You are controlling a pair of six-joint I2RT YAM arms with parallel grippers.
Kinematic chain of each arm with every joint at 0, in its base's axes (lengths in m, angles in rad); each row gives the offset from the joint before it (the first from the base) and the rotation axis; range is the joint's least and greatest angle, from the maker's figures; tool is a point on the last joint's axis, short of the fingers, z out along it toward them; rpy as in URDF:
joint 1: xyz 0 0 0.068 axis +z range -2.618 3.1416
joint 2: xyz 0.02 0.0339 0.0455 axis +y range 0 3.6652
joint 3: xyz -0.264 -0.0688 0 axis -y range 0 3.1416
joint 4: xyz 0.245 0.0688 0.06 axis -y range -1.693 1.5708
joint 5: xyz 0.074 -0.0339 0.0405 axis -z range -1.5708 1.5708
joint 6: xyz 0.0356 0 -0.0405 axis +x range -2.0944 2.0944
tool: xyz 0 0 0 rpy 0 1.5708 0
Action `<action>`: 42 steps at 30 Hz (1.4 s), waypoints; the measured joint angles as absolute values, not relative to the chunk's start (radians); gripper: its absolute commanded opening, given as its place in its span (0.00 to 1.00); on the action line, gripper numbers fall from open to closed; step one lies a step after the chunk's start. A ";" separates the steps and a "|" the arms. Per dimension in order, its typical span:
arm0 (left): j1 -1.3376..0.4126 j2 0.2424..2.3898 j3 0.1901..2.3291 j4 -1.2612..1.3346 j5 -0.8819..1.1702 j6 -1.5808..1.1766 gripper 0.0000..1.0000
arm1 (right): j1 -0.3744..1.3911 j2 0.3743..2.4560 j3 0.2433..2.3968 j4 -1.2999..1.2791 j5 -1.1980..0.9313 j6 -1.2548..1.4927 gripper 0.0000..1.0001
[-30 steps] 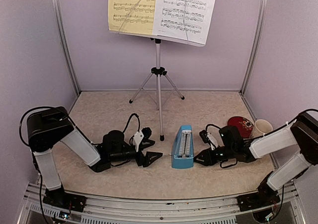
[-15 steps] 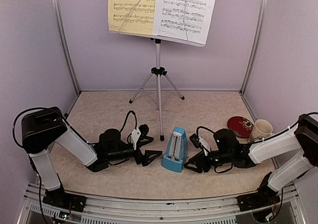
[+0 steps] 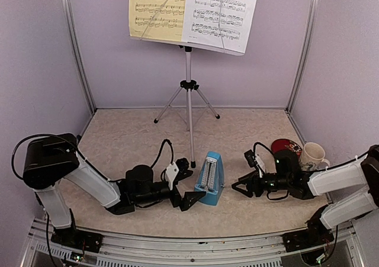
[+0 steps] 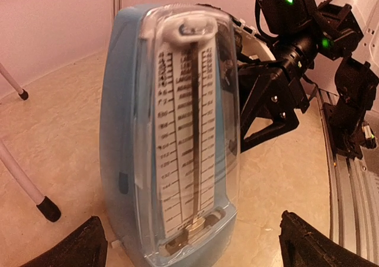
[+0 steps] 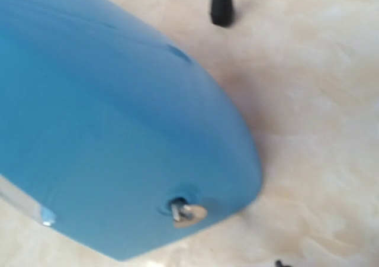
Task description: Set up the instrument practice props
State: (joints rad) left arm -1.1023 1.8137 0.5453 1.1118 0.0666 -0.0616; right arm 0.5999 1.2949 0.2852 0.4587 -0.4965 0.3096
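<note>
We are seeing the blue metronome [image 3: 210,175] standing upright on the worktop [image 3: 130,137], about midway across and toward the near edge. Its clear scale front is facing the near edge, turned a little left. The left end effector [image 3: 190,185] is hovering over the worktop with its fingers spread wide apart. It is stopping just short of the metronome's front and gripping nothing. From the right, the right end effector [image 3: 237,187] is pointing at the metronome's blue side, where the winding key is. Its jaws are parted, and from above a small gap is showing between them and the metronome.

The music stand [image 3: 188,101] is standing at the far middle. Its near foot [image 3: 192,163] is resting just beside the metronome's far left corner, close to the left arm's far finger. Up on its desk the yellow sheet [image 3: 157,9] is sitting left of the white sheet [image 3: 222,9], each under a thin wire holder.

At the right, a white mug [image 3: 312,155] and a dark red disc [image 3: 285,146] are sitting just beyond the right arm's wrist. The wrist is partly hiding the disc.
</note>
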 measured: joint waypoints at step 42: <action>-1.328 1.932 0.935 0.769 -0.720 0.031 0.47 | 0.593 1.219 0.227 0.603 -0.520 0.334 0.77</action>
